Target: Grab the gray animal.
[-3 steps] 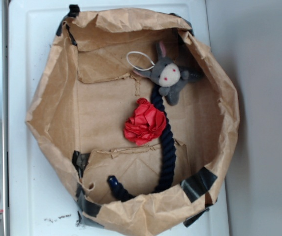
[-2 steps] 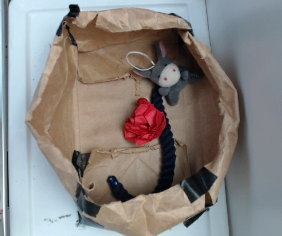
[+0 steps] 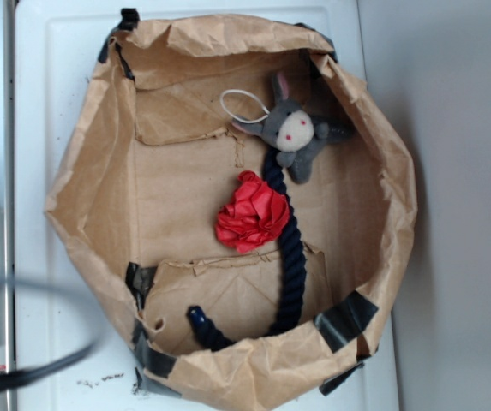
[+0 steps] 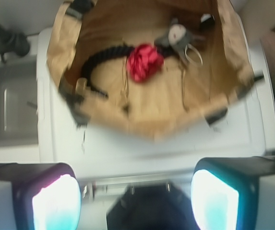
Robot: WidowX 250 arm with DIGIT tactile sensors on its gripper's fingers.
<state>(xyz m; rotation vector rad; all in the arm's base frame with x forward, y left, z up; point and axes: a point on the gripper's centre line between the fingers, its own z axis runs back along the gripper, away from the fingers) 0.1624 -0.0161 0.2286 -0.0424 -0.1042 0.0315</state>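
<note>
I have the tool (image 4: 135, 191) spread wide, nothing between its fingers, and it sits off the near edge of the white worktop (image 3: 39, 128), well short of the paper bag (image 3: 82, 197) that stands open with its walls upright. The wrist view is blurred, so I trust the exterior view for detail.

The gray animal (image 3: 292, 128) lies against the far wall of the bag, near the corner, face up, with its white string loop (image 3: 241, 104) trailing off to one side. The dark rope (image 3: 290, 248) runs from right under the toy's body down to the near rim, and the red paper flower (image 3: 252, 214) rests beside the rope, near the middle of the floor.

As I judge it, the approach is the job now: carry the tool over the near rim high enough not to snag the paper, pass above the flower, then descend on the toy's body. I would set the fingers across the torso, clear of the rope's end beneath it and away from the bag wall, which could crumple inward and foul the close.
</note>
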